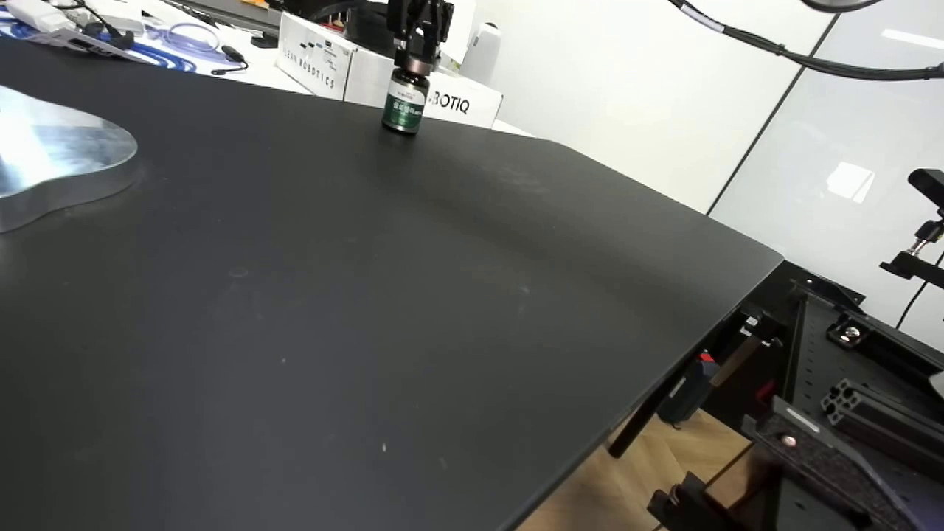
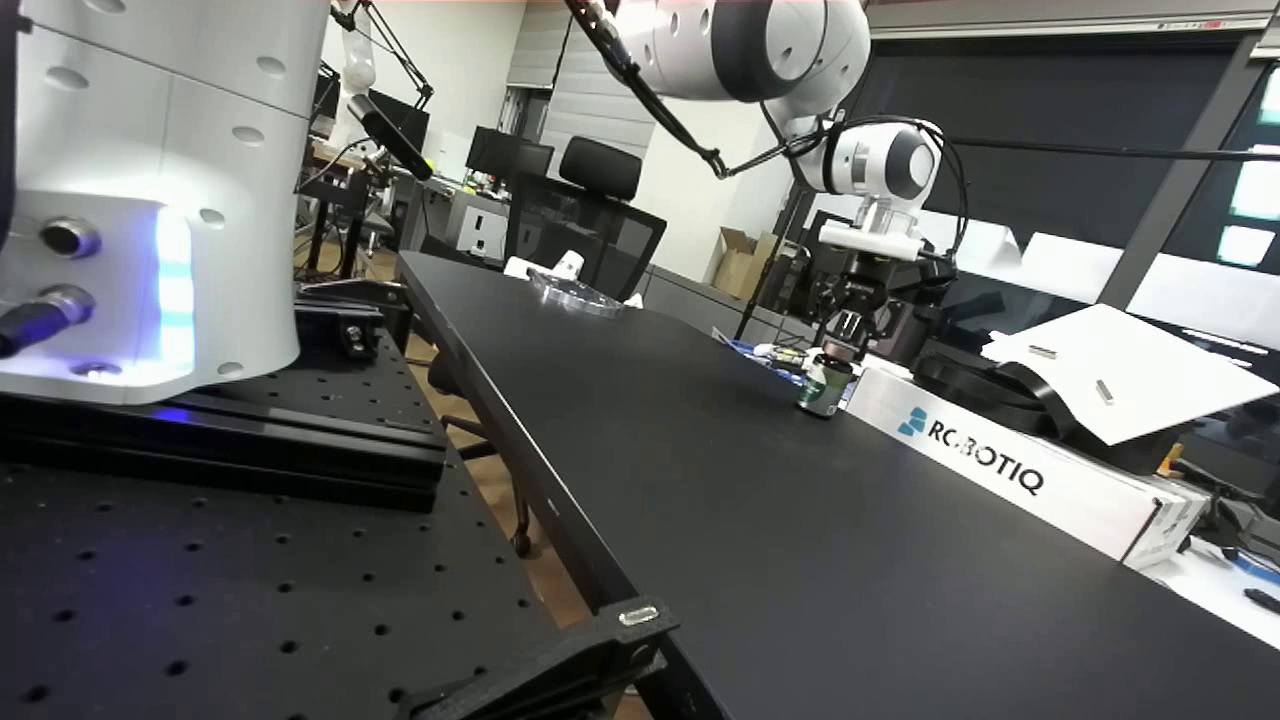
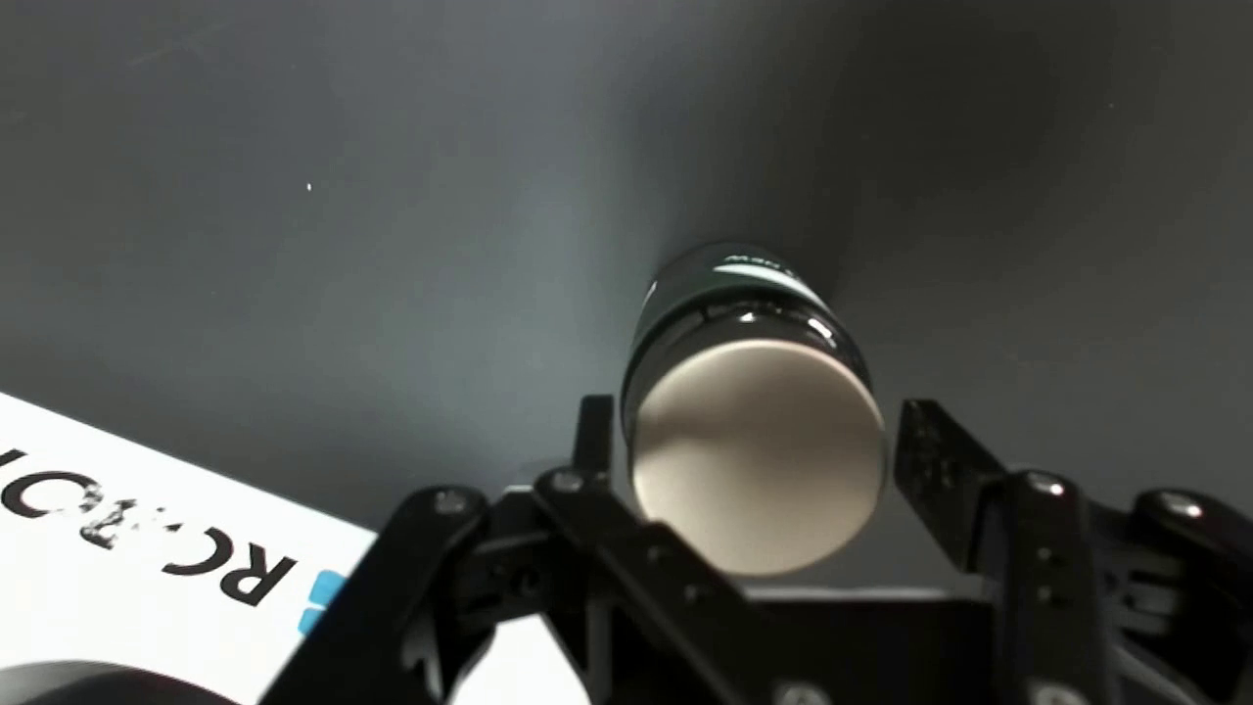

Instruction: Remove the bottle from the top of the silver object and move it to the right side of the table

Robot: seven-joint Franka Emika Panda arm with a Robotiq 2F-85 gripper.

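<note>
The tabletop ran out from the gripper as a broad matte black plane. In an exterior view its far edge passed just behind the gripper, then turned at a corner to the gripper's right. The opposite long edge, beside the robot base, lay well apart from the gripper, with a wide stretch of open surface between. Just past the edge behind the gripper stood a white box lettered ROBOTIQ, which made that the tight side. Well to the gripper's left, in both exterior views, the silver object sat on the tabletop.

The gripper hung over the dark green bottle, which stood on the tabletop directly below it, near the edge and well apart from the silver object. In the wrist view the fingers were parted slightly wider than the cap, one at either side, a narrow gap showing at each.
</note>
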